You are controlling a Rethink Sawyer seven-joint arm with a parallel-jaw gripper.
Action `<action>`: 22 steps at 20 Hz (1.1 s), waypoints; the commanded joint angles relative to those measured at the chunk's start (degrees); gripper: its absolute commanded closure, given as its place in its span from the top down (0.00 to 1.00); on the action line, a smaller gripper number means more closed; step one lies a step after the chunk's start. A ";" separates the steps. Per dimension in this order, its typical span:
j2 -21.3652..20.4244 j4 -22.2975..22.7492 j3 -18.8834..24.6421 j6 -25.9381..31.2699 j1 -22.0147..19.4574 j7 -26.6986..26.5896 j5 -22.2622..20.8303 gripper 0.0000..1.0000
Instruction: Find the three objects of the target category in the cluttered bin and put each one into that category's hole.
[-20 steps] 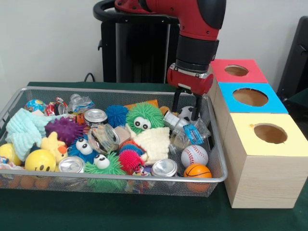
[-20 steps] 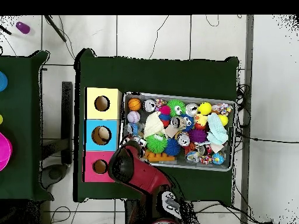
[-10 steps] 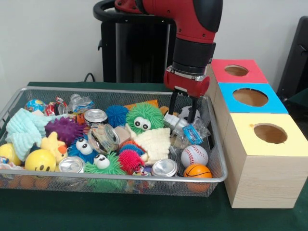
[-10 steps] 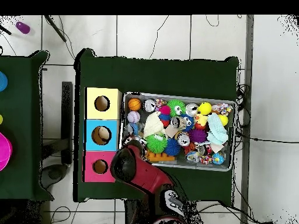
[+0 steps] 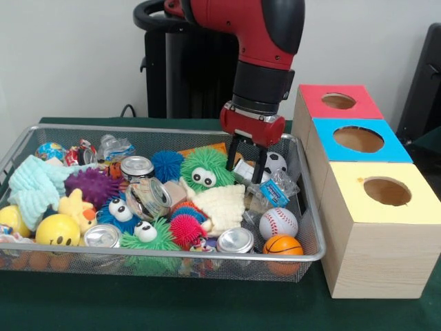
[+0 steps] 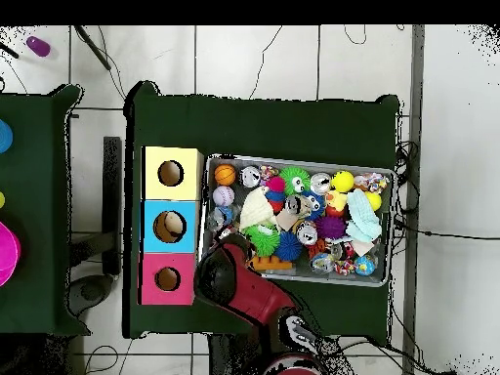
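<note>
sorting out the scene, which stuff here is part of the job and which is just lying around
In the job:
gripper, open, over the bin's back right corner
wire bin of toys, balls and cans
red box, blue box, yellow box, each with a hole

Lying about:
purple object on the floor
pink round thing on the side table

My arm [image 5: 258, 41] red, black. Boxes: red-topped [image 5: 337, 102], blue-topped [image 5: 358, 140], yellow-topped [image 5: 386, 193]. Baseball [image 5: 278, 223] white, red stitching. Basketball [image 5: 282, 245] orange. Fuzzy ball [image 5: 207, 167] green. Table cloth [image 5: 207, 303] dark green.
</note>
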 commanded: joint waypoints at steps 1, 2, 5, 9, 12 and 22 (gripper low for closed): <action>2.14 -0.44 6.43 -3.82 -1.70 16.61 -1.07 1.00; 1.87 -0.41 6.39 -3.30 -1.78 16.30 -0.99 1.00; 0.08 -0.13 5.77 -0.09 -1.86 14.42 -0.62 1.00; -2.26 -0.44 4.04 5.20 -0.78 11.86 1.12 1.00; -3.32 -1.17 2.21 9.05 0.92 10.62 3.06 1.00; -3.84 -5.50 -5.08 20.55 7.70 11.14 7.63 1.00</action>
